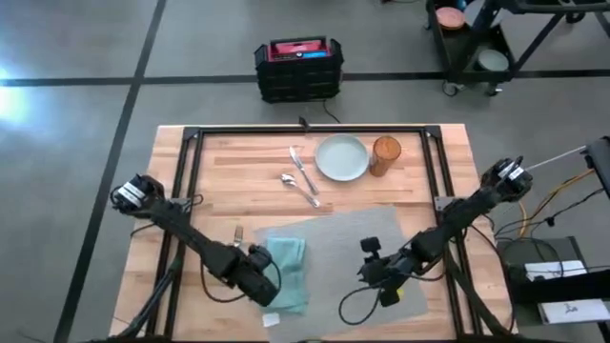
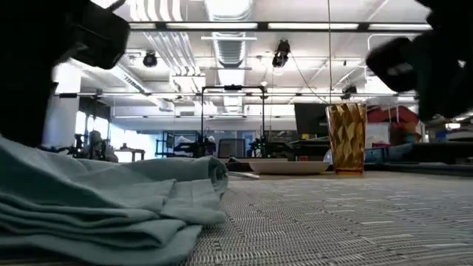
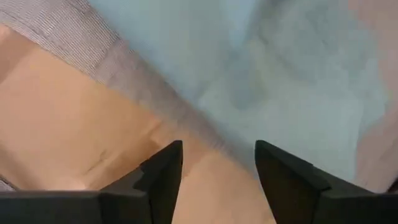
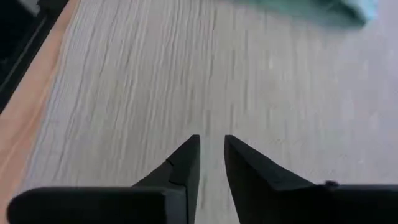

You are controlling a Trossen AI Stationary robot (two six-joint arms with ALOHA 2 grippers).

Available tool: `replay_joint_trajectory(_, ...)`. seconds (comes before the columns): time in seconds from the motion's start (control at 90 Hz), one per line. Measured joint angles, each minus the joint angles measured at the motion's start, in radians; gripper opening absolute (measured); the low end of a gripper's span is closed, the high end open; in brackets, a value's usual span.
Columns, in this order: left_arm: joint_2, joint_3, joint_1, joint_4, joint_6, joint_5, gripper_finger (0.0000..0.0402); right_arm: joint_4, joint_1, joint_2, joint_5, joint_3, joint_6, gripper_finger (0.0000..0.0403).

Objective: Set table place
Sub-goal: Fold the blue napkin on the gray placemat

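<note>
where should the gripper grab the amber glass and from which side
Grip the amber faceted glass tumbler around its side wall near the middle, coming in level from the near, placemat side. It stands upright at the far part of the light wooden butcher-block table, and the pale round plate sits close on one side, so probably close the fingers on the near and far walls.

Near-left edge of teal napkin (image 1: 288, 272) hidden beneath left gripper (image 1: 264, 286) from above. Cutlery (image 1: 303, 177) can be told apart from above. Amber glass (image 2: 346, 138) fully in view in low view.
</note>
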Motion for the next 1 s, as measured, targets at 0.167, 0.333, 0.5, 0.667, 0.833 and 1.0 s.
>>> replay_joint_trajectory(0.167, 0.033, 0.000, -0.040, 0.066, 0.102, -0.002, 0.0161, -0.004, 0.035, 0.036, -0.007, -0.026, 0.101, 0.0040)
replay_joint_trajectory(0.333, 0.105, 0.000, -0.071, 0.153, 0.152, 0.000, 0.0148, 0.061, 0.062, 0.090, 0.007, -0.024, 0.169, 0.0029)
replay_joint_trajectory(0.5, 0.140, 0.001, -0.081, 0.202, 0.194, 0.018, 0.0136, 0.155, 0.068, 0.169, 0.031, -0.022, 0.171, 0.0023)
replay_joint_trajectory(0.667, 0.134, 0.000, -0.082, 0.221, 0.252, -0.004, 0.0124, 0.209, 0.064, 0.232, 0.075, -0.020, 0.218, 0.0024)
replay_joint_trajectory(0.833, 0.138, 0.000, -0.082, 0.269, 0.277, -0.029, 0.0115, 0.254, 0.062, 0.252, 0.101, -0.019, 0.250, 0.0024)
replay_joint_trajectory(1.0, 0.136, 0.000, -0.080, 0.261, 0.279, 0.045, 0.0116, 0.237, 0.061, 0.251, 0.098, -0.020, 0.269, 0.0023)
